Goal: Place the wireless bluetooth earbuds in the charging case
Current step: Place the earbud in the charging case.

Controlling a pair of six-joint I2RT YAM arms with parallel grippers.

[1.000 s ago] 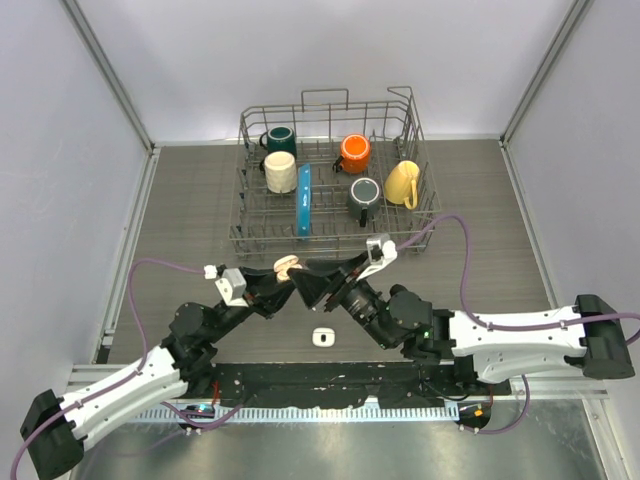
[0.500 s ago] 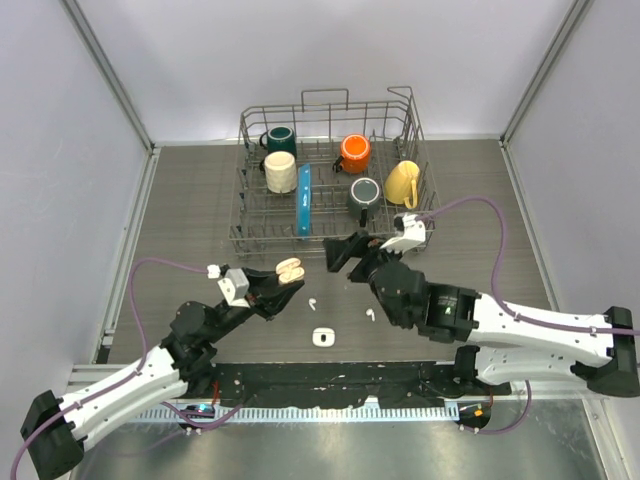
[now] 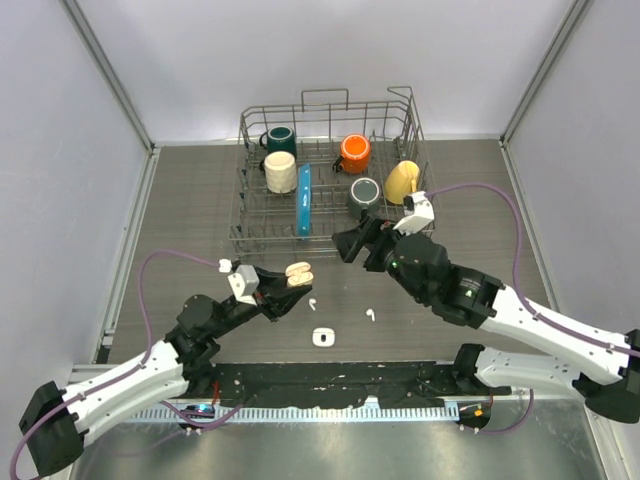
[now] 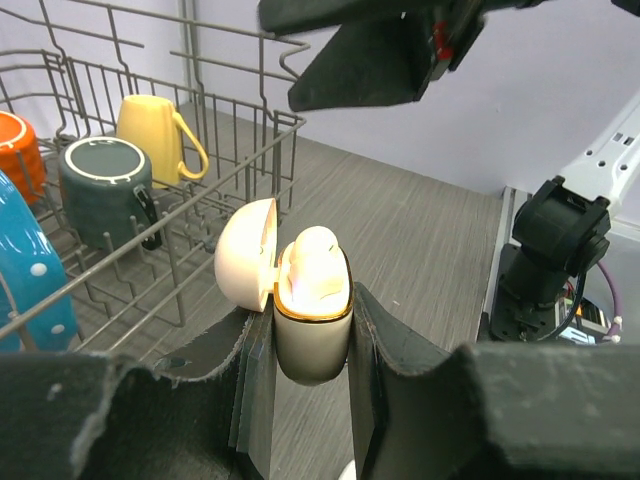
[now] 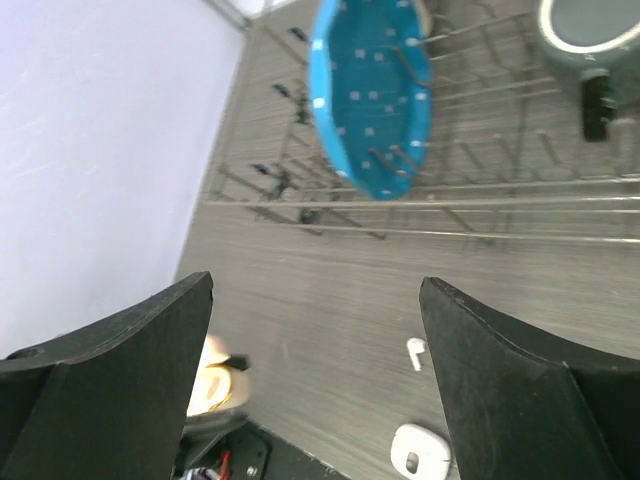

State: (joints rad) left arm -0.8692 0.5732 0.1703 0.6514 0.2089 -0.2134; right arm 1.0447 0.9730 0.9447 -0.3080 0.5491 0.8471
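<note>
Grey wood-grain table (image 3: pixel 480 200) carries a wire dish rack (image 3: pixel 270 237) at its far edge. I see my left gripper (image 3: pixel 288 284) clamped on an open beige charging case (image 4: pixel 312 320), held upright near the table's middle. One white earbud (image 3: pixel 313 300) and a second earbud (image 3: pixel 371 314) lie loose toward the near edge, a small white case (image 3: pixel 321 337) between them, nearer still. My right gripper (image 3: pixel 347 243) hangs spread wide before the rack.

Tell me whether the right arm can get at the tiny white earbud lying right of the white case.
Likely yes: the right gripper is open and empty; the earbud lies uncovered on the table.
</note>
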